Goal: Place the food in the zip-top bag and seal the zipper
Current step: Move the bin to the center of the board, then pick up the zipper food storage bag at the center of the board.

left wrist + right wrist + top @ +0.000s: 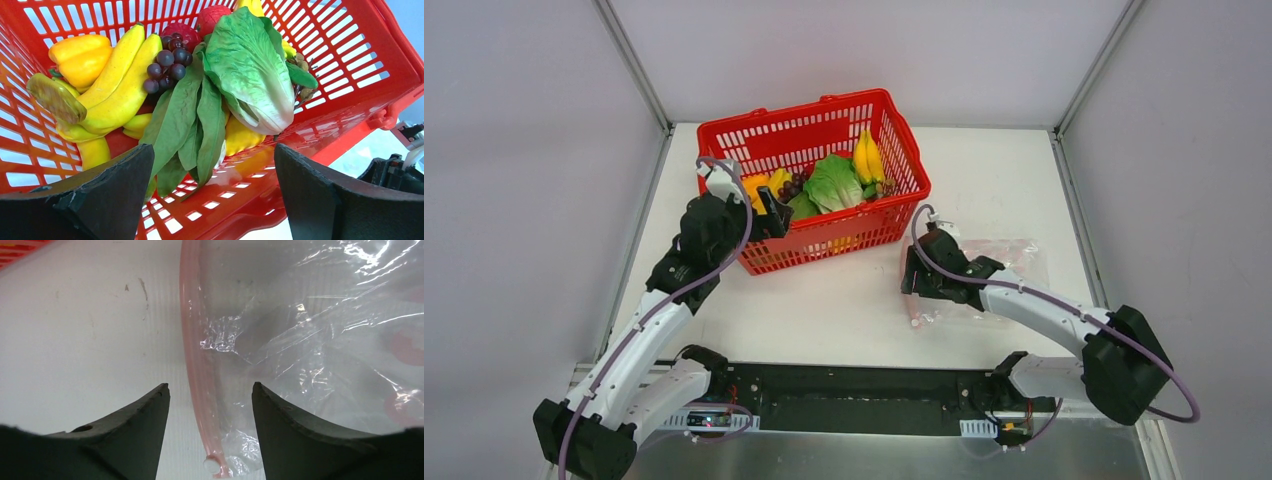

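Note:
The food lies in a red mesh basket [904, 150]: green lettuce [832, 182], yellow bananas [868, 157] and purple grapes [793, 186]. My left gripper [769, 212] is open and empty over the basket's near left wall. The left wrist view shows the lettuce [252, 70], grapes [167, 65] and bananas [117, 85] beyond my left gripper [211, 150]. The clear zip-top bag [1022, 255] lies flat on the table at the right. My right gripper [914, 275] is open at its left edge. In the right wrist view my right gripper [210, 386] straddles the pink zipper [192, 340] of the bag [325, 340].
The basket also holds a yellow pepper [80, 57], dark green leaves [185, 120] and a red fruit [212, 15]. The white table [844, 300] is fenced by grey walls on three sides. A small white slider tab [211, 465] sits at the zipper's near end.

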